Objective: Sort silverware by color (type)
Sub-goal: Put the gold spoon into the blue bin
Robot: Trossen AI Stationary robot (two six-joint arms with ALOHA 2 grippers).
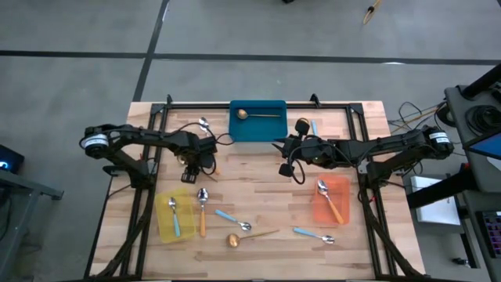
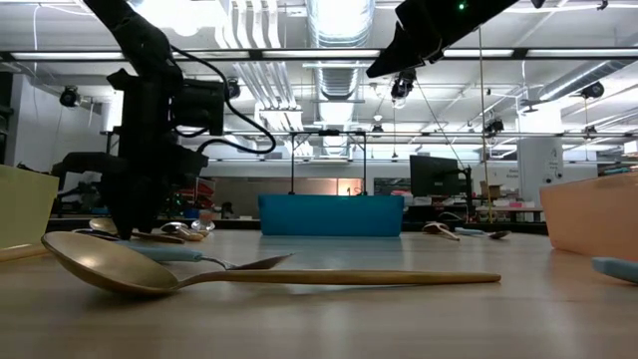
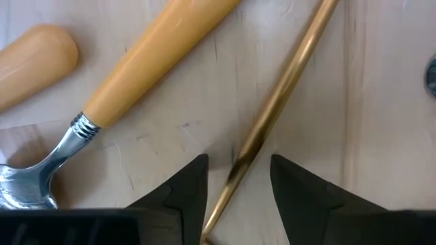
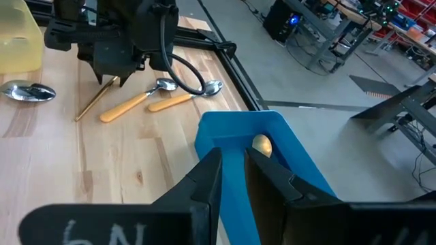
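**Desk:** Up close, what do the left gripper's fingers (image 3: 184,194) show?

**Photographer:** They stand apart on either side of a thin gold handle (image 3: 286,88), with bare wood showing on each side of it. They straddle the handle without pinching it. Two orange-handled spoons (image 3: 157,54) lie just beside it on the table (image 1: 258,180).

**Desk:** And the left gripper (image 1: 192,167) itself?

**Photographer:** It is low over the boards at the table's left, between the blue bin (image 1: 270,131) and the yellow bin (image 1: 163,225).

**Desk:** The right gripper (image 4: 233,178)?

**Photographer:** Its fingers are narrowly parted and hold nothing. It hangs above the table near the blue bin, where a gold spoon (image 1: 258,114) lies.

**Desk:** Where is the rest of the silverware?

**Photographer:** A blue-handled spoon (image 1: 174,216) lies in the yellow bin and an orange-handled spoon (image 1: 329,199) in the orange bin (image 1: 343,186). Loose along the front of the table are another orange-handled one (image 1: 202,211), two blue-handled spoons (image 1: 232,219), well apart, and a second gold spoon (image 1: 246,237) between them. One more blue handle (image 1: 313,127) lies beside the blue bin at the back.
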